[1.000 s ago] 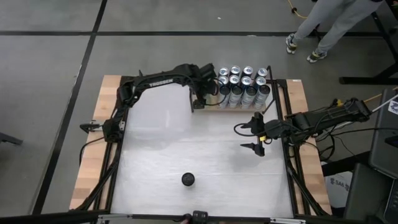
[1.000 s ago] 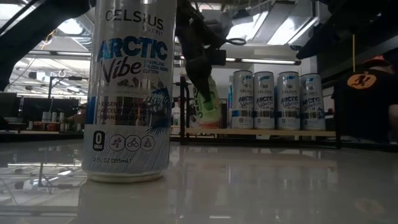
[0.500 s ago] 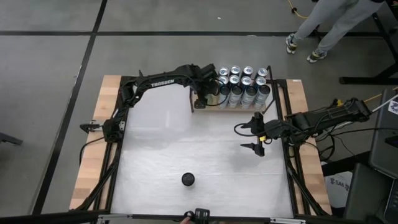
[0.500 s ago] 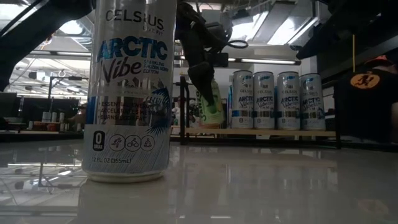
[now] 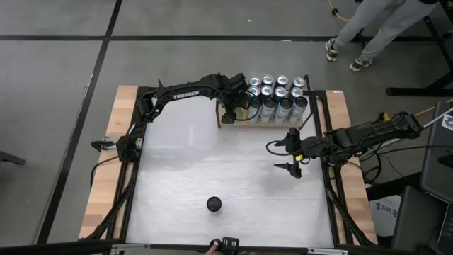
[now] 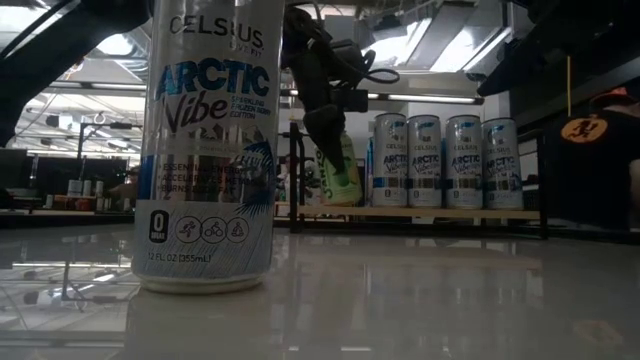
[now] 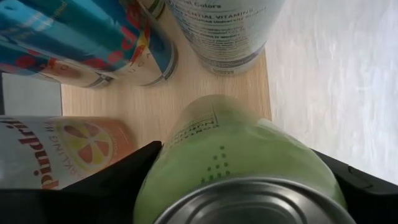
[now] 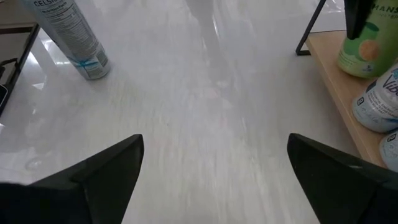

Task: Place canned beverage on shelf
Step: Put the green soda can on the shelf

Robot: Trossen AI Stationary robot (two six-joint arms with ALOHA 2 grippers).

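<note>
My left gripper (image 5: pixel 233 109) is at the left end of the shelf (image 5: pixel 244 122) and is shut on a light-green can (image 6: pixel 338 170). The can also shows in the left wrist view (image 7: pixel 236 155) and the right wrist view (image 8: pixel 365 46). Several white-and-blue cans (image 6: pixel 445 160) stand on their bases on the wooden board (image 6: pixel 440 212). One more white-and-blue can (image 5: pixel 214 205) stands upright on the table near its near edge, close to the low camera (image 6: pixel 207 150). My right gripper (image 5: pixel 291 152) hangs open over the table's right part, holding nothing. My left gripper pinches the green can's upper wall (image 7: pixel 163 163) between its two fingers, one on each side just below the top rim. The fingers come steeply from above. The can is tilted, its bottom end (image 6: pixel 345 198) down at the shelf board's left end; whether it rests there I cannot tell.
On the board beside the green can are an orange-labelled can (image 7: pixel 62 149), blue-and-red cans (image 7: pixel 93 37) and a white can (image 7: pixel 230 31). A black upright (image 8: pixel 309 31) marks the shelf's end. A person stands on the floor beyond the table (image 5: pixel 368 28).
</note>
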